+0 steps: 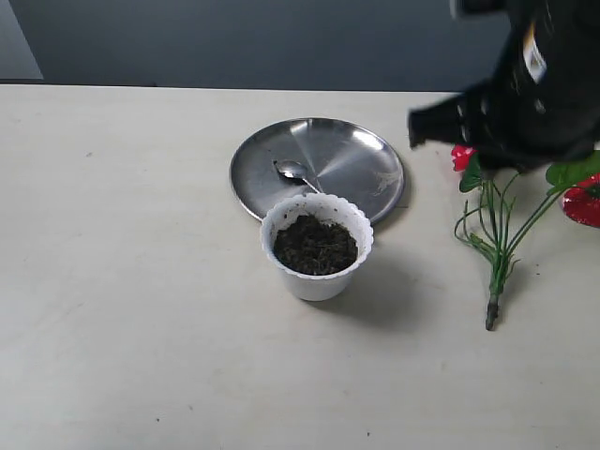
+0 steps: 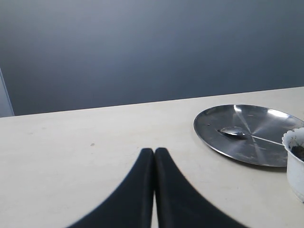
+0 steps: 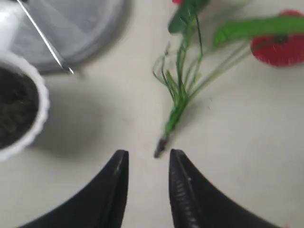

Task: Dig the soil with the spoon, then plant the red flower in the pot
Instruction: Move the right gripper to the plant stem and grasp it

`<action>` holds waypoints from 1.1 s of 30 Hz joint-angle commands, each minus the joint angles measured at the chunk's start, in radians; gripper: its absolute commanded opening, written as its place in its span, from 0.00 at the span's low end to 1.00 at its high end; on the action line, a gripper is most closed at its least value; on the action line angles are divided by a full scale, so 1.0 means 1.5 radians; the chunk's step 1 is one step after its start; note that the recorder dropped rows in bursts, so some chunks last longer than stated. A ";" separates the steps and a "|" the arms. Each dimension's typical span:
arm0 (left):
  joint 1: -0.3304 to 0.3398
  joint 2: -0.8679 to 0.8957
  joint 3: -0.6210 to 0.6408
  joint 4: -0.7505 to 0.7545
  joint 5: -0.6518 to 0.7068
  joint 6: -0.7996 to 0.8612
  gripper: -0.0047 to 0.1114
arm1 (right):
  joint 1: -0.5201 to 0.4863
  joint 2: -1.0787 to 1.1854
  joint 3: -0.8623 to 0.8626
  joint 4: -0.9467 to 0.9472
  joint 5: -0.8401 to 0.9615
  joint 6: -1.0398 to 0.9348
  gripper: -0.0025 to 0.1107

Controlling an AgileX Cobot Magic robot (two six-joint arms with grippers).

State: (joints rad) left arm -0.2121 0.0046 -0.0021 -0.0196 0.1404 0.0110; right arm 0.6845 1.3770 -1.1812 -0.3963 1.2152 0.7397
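Note:
The white scalloped pot point(image 1: 317, 246) stands mid-table, filled with dark soil point(image 1: 315, 246). Behind it the silver spoon point(image 1: 293, 171) lies on the round steel plate point(image 1: 361, 155), its handle hidden behind the pot. The red flower point(image 1: 497, 232) lies on the table at the right, stem end toward the front. My right arm point(image 1: 525, 89) hovers above the flower. In the right wrist view, my right gripper point(image 3: 148, 154) is open with nothing between its fingers, just short of the stem tip point(image 3: 160, 147), with the pot point(image 3: 33, 128) off to one side. My left gripper point(image 2: 154, 151) is shut and empty, away from the plate point(image 2: 247, 152).
The pale table point(image 1: 122, 281) stretches bare to the left and front of the pot. A dark wall point(image 1: 234, 37) runs behind the table's far edge.

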 commanded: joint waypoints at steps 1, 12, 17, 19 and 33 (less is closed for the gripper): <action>-0.005 -0.003 0.001 0.003 -0.009 0.000 0.05 | 0.002 -0.045 0.157 -0.007 -0.058 0.074 0.29; -0.005 -0.003 0.001 0.003 -0.009 0.000 0.05 | 0.002 0.023 0.298 -0.122 -0.268 0.160 0.53; -0.005 -0.003 0.001 0.003 -0.009 0.000 0.05 | 0.002 0.057 0.298 -0.244 -0.249 0.275 0.60; -0.005 -0.003 0.001 0.003 -0.009 0.000 0.05 | 0.002 0.076 0.298 -0.265 -0.273 0.311 0.60; -0.005 -0.003 0.001 0.003 -0.009 0.000 0.05 | 0.002 0.180 0.294 -0.390 -0.290 0.412 0.60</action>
State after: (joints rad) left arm -0.2121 0.0046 -0.0021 -0.0196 0.1404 0.0110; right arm 0.6845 1.6367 -0.7377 -0.9309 0.7522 1.3463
